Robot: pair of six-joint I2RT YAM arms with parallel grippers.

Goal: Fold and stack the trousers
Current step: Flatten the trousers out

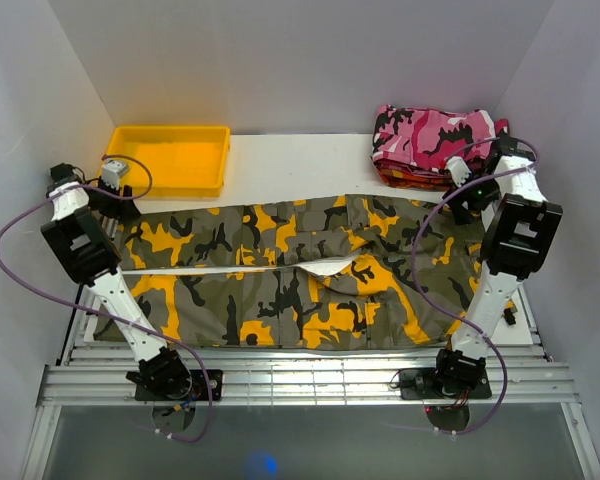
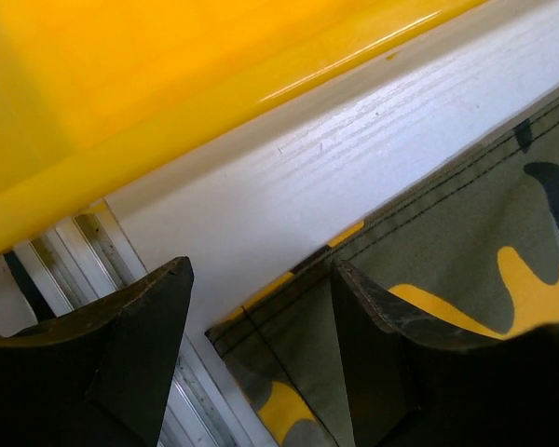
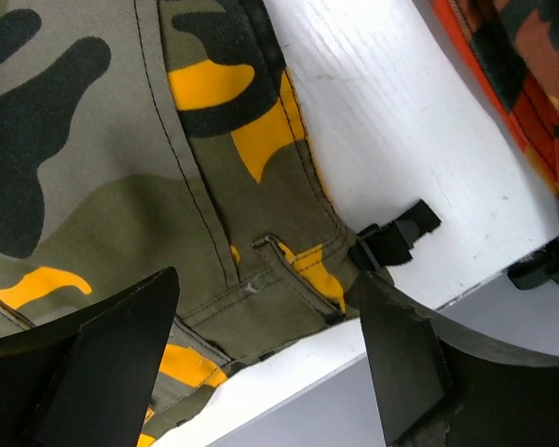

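The trousers (image 1: pixel 300 275) are lying spread flat on the white bench (image 1: pixel 300 160), with their length running from 9 o'clock to 3 o'clock. The waist is lying at the 3 o'clock end and the leg ends at the 9 o'clock end. The 2 legs are lying side by side, and a thin white strip is showing between them.

The left gripper (image 1: pixel 115 185) is hanging low over the far leg end, at about 10 o'clock on the bench. Its fingers (image 2: pixel 140 354) are standing apart and are clamping nothing. In the left wrist view the corner of the hem is lying under the gap between them, and 1 finger is standing over the cloth while the other is standing over the bench edge. Just beyond it, toward 12 o'clock, a yellow tray (image 1: pixel 170 160) is sitting on the bench, near the hem but not touching it.

The right gripper (image 1: pixel 465 190) is hanging over the far corner of the waist, at about 2 o'clock. Its fingers (image 3: pixel 410 363) are also standing apart, holding nothing. Below them the waistband with a belt loop is showing, and a small black buckle (image 3: pixel 396 244) is sticking out from the edge of the cloth onto the bench.

At 1 o'clock a pink camouflage garment (image 1: pixel 435 135) is lying folded on top of an orange-red garment (image 1: pixel 410 180), just beside the waist of the trousers.
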